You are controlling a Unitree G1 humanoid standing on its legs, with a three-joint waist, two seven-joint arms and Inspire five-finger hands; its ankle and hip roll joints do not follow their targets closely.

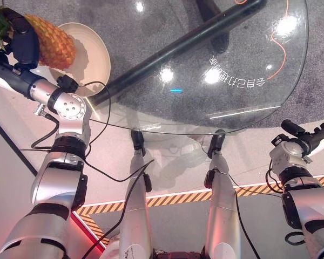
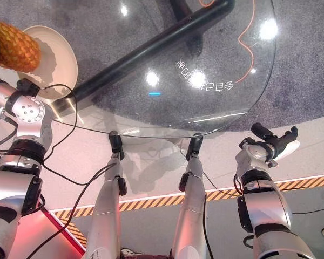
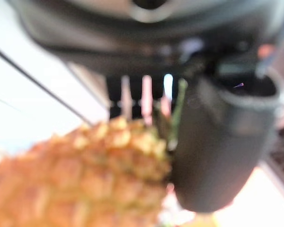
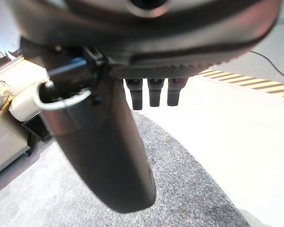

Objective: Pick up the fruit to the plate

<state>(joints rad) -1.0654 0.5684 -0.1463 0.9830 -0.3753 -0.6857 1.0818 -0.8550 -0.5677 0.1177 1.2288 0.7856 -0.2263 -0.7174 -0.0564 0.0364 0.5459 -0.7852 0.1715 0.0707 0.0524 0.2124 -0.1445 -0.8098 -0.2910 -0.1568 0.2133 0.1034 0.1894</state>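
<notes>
A yellow-orange pineapple (image 1: 55, 43) with green leaves hangs over the cream plate (image 1: 95, 54) at the far left of the glass table. My left hand (image 1: 24, 39) is shut on it near the leafy end, and its dark thumb (image 3: 213, 151) presses against the fruit (image 3: 85, 175). Part of the plate is hidden behind the pineapple (image 2: 13, 46); I cannot tell if the fruit touches the plate (image 2: 59, 62). Off the table's near right edge, my right hand (image 1: 309, 138) hangs idle, its fingers (image 4: 151, 92) relaxed around nothing.
The round glass table (image 1: 232, 102) lets the grey carpet show through. A thick black tube (image 1: 173, 51) runs diagonally under the glass. An orange printed line curves at the far right. Yellow-black tape (image 1: 178, 198) marks the floor near me.
</notes>
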